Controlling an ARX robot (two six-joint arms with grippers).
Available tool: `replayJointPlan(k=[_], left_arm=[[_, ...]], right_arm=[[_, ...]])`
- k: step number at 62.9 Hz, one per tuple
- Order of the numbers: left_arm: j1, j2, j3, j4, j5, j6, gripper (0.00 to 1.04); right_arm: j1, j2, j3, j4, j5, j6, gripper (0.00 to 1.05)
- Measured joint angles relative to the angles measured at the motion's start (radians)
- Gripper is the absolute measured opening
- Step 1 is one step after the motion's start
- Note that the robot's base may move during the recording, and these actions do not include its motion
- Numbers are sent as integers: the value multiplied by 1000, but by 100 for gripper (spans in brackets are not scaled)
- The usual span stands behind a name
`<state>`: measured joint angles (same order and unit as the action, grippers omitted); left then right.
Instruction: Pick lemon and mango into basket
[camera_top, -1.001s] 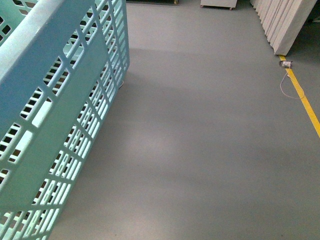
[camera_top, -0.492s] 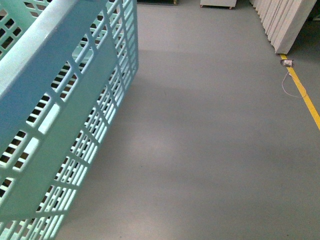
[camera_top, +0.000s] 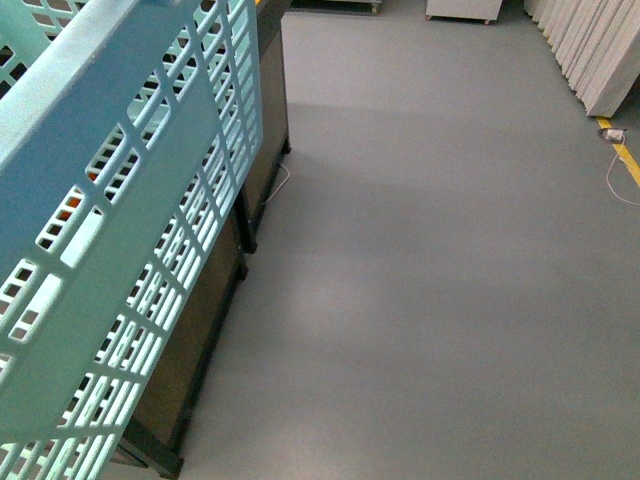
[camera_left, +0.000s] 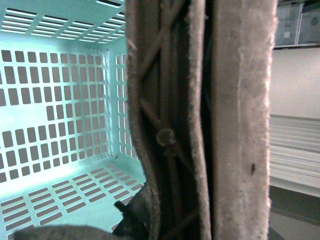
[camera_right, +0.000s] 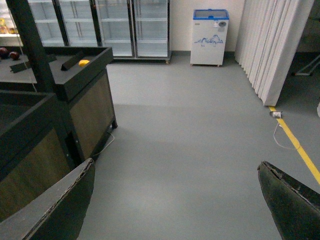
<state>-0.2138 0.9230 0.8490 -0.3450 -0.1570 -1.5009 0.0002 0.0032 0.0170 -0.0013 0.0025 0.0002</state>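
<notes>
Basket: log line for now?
basket tilted, front left | visible inside empty | right gripper open, empty | left gripper unclear | yellow fruit on stand

The light teal slotted plastic basket (camera_top: 100, 110) runs off the left edge. A small yellow fruit (camera_right: 84, 63) on the dark wooden stand (camera_right: 87, 100) is too tiny to name.

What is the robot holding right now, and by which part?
The left pincer seems shut on the basket, which hangs tilted. The right pincer is open and holds nothing.
</notes>
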Motion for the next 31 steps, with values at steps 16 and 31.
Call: replayJointPlan(k=[16, 31], left_arm=[[0, 0, 0, 0, 1, 0, 14], [0, 0, 0, 0, 0, 1, 14]], right_arm=[[0, 0, 0, 0, -2, 0, 96], [0, 1, 0, 0, -3, 0, 96]])
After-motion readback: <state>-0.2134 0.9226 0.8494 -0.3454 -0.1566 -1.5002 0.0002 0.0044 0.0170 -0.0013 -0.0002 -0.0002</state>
